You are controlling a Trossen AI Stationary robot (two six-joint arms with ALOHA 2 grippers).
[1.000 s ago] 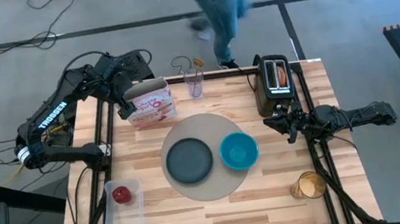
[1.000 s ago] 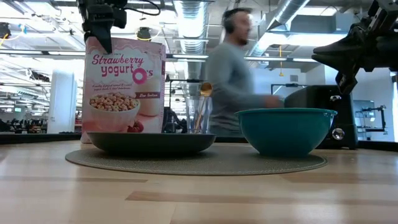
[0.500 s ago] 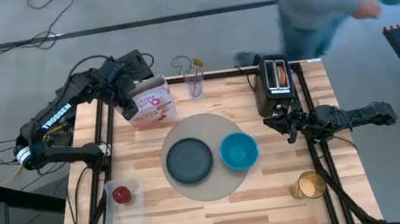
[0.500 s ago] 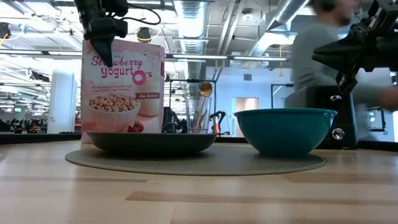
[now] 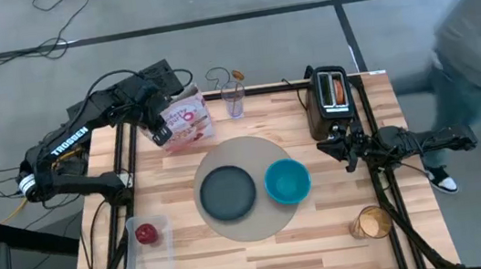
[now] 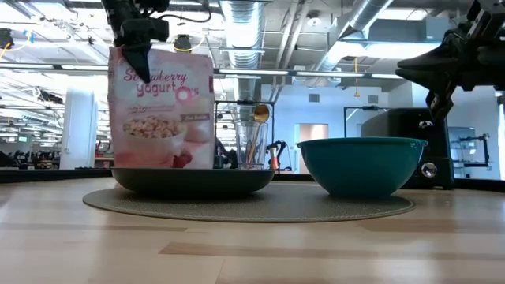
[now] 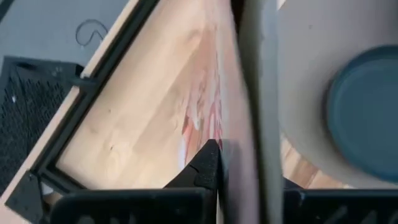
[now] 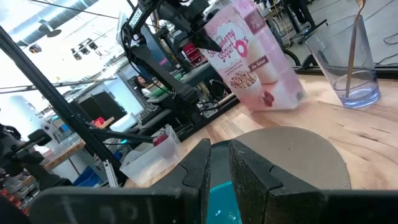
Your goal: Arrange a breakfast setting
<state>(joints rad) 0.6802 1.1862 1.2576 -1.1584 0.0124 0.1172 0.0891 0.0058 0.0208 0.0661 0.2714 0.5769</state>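
From my station I read "Strawberry yogurt O's" in dark red and pink lettering on the front of the pink cereal box (image 6: 161, 106), with a small dark label lower on the panel whose words I cannot make out. The right wrist view shows that same front (image 8: 252, 56), where "Strawberry", "yogurt" and the ring-shaped O come through. Looking down from above, I see "TROSSEN" in white capitals along the forearm of the left arm (image 5: 69, 142). I can read no print on the toaster (image 5: 329, 98), the clear plastic tub (image 5: 147, 249), or the glass (image 5: 233, 99) on the desk.
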